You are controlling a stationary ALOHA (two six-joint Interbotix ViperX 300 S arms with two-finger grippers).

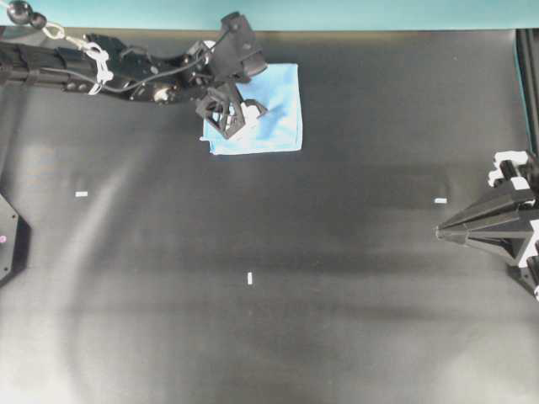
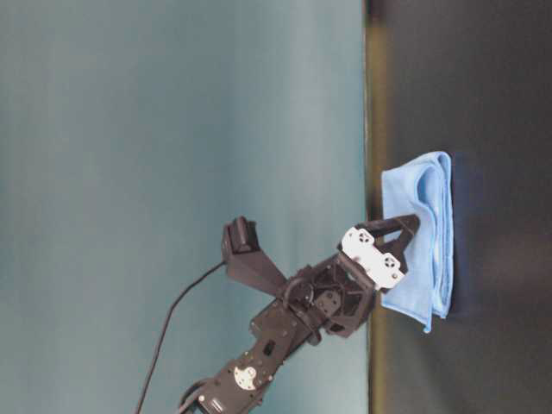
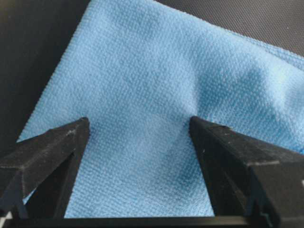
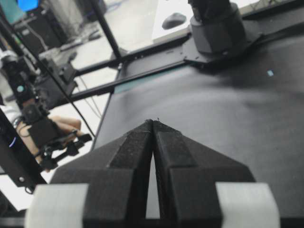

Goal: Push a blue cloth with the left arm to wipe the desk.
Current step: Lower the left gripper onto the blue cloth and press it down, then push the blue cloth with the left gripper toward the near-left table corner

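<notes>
Overhead view: I see the blue cloth (image 1: pixel 268 114) lying flat near the far edge of the desk (image 1: pixel 269 278), a soft folded square, paler where light hits it. The left arm (image 1: pixel 126 67) reaches in from the left, black and jointed, with white clips and loose cables. The left gripper (image 1: pixel 236 114) sits over the cloth's left half, fingers spread. The right gripper (image 1: pixel 446 231) rests well apart at the right edge, its pointed fingers together. The desk is matte black, faintly wrinkled, with 3 small white tape marks (image 1: pixel 250 278). A teal strip (image 1: pixel 278 13) runs along the far edge.

Table-level view (picture turned sideways): the cloth (image 2: pixel 423 233) shows stacked folded layers with rounded edges. The left gripper (image 2: pixel 405 228) presses its tips into the fabric. Behind is a plain teal wall (image 2: pixel 172 129).

Left wrist view: the cloth (image 3: pixel 161 95) fills the frame, a fine woven, pebbled texture. The 2 black fingers (image 3: pixel 52 152) stand apart, clamping nothing, tips against the fabric. A shallow crease runs between them.

Right wrist view: the right gripper (image 4: pixel 153 124) forms a closed wedge, rough black plastic, holding nothing. Past the desk (image 4: pixel 228 109) I make out a black arm base (image 4: pixel 216 28), frame bars and lab clutter.
</notes>
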